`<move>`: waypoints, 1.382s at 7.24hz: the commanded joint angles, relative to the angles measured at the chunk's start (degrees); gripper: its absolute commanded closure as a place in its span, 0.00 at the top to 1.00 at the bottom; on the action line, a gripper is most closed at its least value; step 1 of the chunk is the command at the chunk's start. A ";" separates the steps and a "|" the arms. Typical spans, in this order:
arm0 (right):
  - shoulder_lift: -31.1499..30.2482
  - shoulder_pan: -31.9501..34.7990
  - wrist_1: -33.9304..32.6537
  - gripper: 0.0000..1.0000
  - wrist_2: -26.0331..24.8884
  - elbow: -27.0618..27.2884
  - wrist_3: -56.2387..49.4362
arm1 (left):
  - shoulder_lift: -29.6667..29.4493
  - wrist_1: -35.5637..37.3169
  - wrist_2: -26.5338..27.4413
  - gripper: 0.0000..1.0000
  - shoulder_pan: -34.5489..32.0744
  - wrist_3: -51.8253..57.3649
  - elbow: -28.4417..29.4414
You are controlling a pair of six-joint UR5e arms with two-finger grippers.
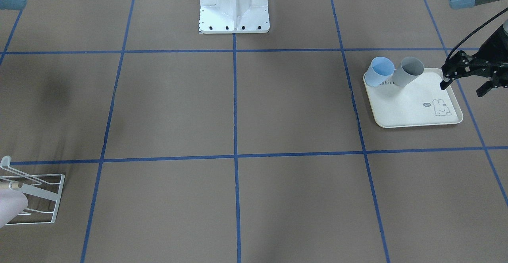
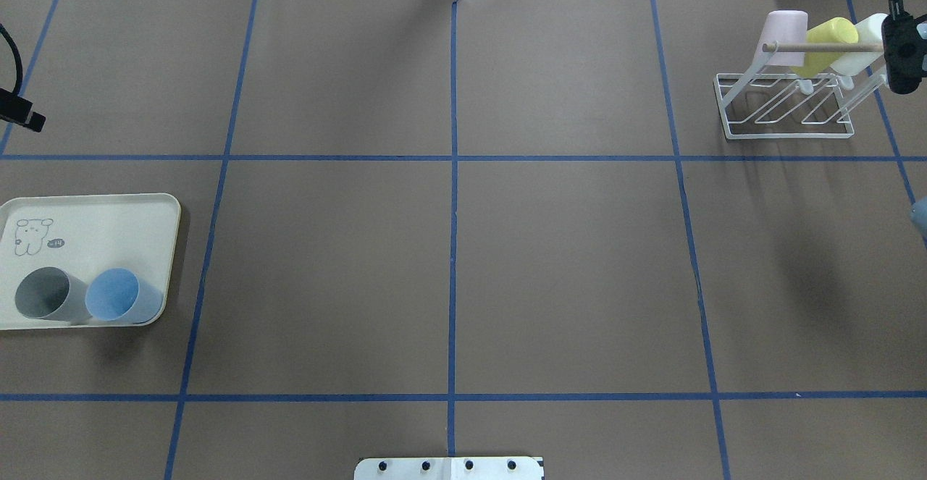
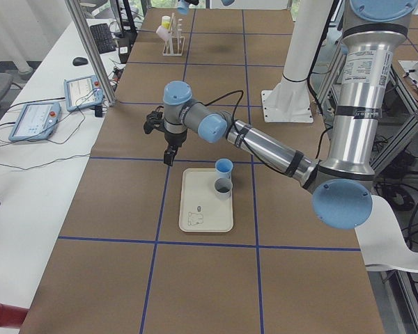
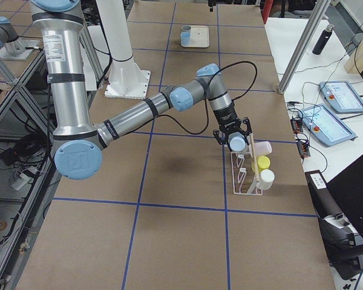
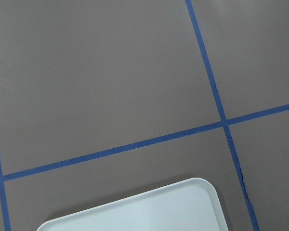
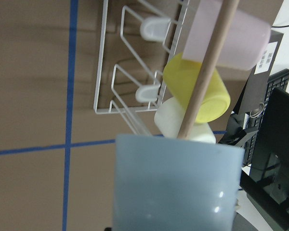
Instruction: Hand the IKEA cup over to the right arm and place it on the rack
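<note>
Right pincer (image 4: 235, 141) clasps the pale-blue cup (image 6: 176, 187) beside the rack (image 2: 789, 116) (three cups (image 2: 829, 37) hang there); left pincer (image 1: 463, 88) gapes empty above the brown counter (image 1: 297, 104)

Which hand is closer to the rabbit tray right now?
Left. The left hand hovers open beside a corner of the tray. The right hand is at the other end of the table, holding a light blue cup by the rack.

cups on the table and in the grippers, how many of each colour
blue cup: 2, one on the tray, the other in the right gripper
grey cup: 1
pink cup: 1
yellow cup: 1
white cup: 1
total: 6
</note>
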 commanded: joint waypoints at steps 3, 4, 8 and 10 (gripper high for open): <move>1.31 -1.32 0.18 0.39 -8.81 -3.75 -10.59 | 0.10 -0.10 -0.11 1.00 0.01 -0.14 -0.21; 3.59 -2.73 0.18 0.39 -9.44 -6.11 -9.36 | 0.10 -0.10 -0.11 1.00 0.01 -0.14 -0.21; 6.25 -7.39 0.18 0.40 -12.69 -9.38 -5.59 | 1.23 -0.27 -0.29 1.00 0.01 -0.14 -0.47; 6.69 -8.63 0.09 0.42 -14.44 -11.39 -4.78 | 1.24 -0.27 -0.38 1.00 0.10 -0.14 -0.56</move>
